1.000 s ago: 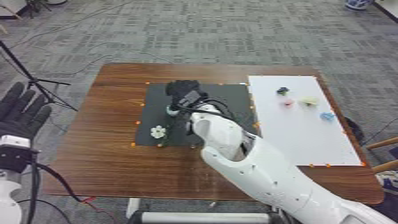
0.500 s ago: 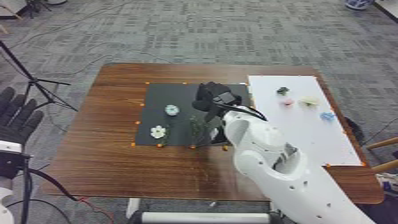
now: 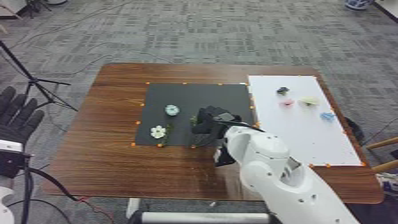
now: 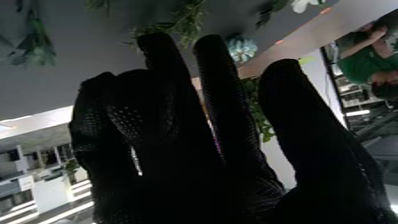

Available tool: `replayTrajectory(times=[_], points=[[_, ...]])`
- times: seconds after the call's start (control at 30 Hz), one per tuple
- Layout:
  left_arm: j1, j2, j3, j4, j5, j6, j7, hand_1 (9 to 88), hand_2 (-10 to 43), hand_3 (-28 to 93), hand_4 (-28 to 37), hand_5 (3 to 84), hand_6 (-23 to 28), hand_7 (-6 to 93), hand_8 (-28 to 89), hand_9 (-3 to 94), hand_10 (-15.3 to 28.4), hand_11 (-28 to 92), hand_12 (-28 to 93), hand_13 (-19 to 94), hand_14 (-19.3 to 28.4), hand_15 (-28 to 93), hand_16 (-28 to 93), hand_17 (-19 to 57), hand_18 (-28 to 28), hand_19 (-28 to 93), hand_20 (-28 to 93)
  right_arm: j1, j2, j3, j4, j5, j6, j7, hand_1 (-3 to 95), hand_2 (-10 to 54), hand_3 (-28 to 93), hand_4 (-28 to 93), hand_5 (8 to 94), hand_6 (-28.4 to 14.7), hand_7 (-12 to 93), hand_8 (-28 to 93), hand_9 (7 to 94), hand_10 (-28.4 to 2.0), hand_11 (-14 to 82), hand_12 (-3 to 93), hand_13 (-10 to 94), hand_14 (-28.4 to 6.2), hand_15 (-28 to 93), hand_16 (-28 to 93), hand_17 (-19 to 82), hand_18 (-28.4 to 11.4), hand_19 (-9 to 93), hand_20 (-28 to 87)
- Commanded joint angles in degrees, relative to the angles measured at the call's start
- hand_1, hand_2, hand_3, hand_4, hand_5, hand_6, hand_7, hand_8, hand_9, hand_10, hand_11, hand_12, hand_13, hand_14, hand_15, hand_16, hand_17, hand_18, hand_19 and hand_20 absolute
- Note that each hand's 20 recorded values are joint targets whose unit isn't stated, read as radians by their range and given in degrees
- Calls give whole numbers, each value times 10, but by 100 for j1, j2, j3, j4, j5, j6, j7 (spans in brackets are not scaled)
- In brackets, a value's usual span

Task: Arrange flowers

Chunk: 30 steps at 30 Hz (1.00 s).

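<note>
2x open | R hand (image 3: 211, 120) over blk mat (image 3: 200, 94), R arm (image 3: 282, 177) angled fwd-L | L hand (image 3: 18, 117) L of tbl (image 3: 111, 107)

Right hand (image 3: 211, 121) in black glove, fingers (image 4: 164, 70) pretty relaxed. Feathery green sprigs (image 4: 185, 25) right past fingertips, pale blue flower (image 4: 242, 48) kinda beyond finger-thumb gap, greenery (image 4: 263, 120) peeking through it, white flower (image 4: 302, 4) farther out past thumb.
</note>
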Motion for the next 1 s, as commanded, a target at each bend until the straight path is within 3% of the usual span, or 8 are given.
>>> replayTrajectory(times=[0.03, 0.43, 0.67, 1.0], points=[[36, -34, 30, -14, -12, 30, 48, 221, 192, 646, -283, 345, 74, 55, -62, 290, 123, 85, 115, 186, 122, 161, -20, -47, 87, 166, 88, 8, -209, -16, 220, 22, -141, -51, 343, 121, 671, -190, 645, -55, 97, -96, 655, -213, 109, 151, 700, -139, 739, 266, 340, -284, 854, 343], [71, -104, -12, -37, 7, 21, 6, 221, 192, 647, -283, 346, 74, 56, -63, 292, 124, 86, 116, 186, 121, 162, -19, -46, 85, 162, 89, -34, -253, -37, 336, 47, -210, 18, 338, 121, 679, -195, 606, -78, 90, -94, 632, -216, 105, 145, 688, -147, 729, 254, 327, -284, 834, 325], [83, -99, -26, -38, -24, 2, 13, 221, 191, 649, -283, 346, 74, 56, -64, 293, 123, 88, 114, 187, 121, 164, -19, -45, 85, 162, 90, -44, -329, 30, 455, 402, -257, 122, 341, 119, 684, -199, 631, -107, 76, -97, 611, -217, 103, 140, 674, -145, 723, 247, 321, -284, 828, 313], [99, -104, -38, -46, -32, -7, 10, 220, 190, 651, -283, 347, 73, 57, -64, 294, 122, 90, 115, 188, 122, 169, -19, -45, 85, 162, 90, -52, -267, 3, 530, 36, -5, -665, 347, 110, 691, -209, 624, -116, 67, -97, 578, -214, 99, 133, 657, -144, 714, 238, 306, -277, 817, 296]])
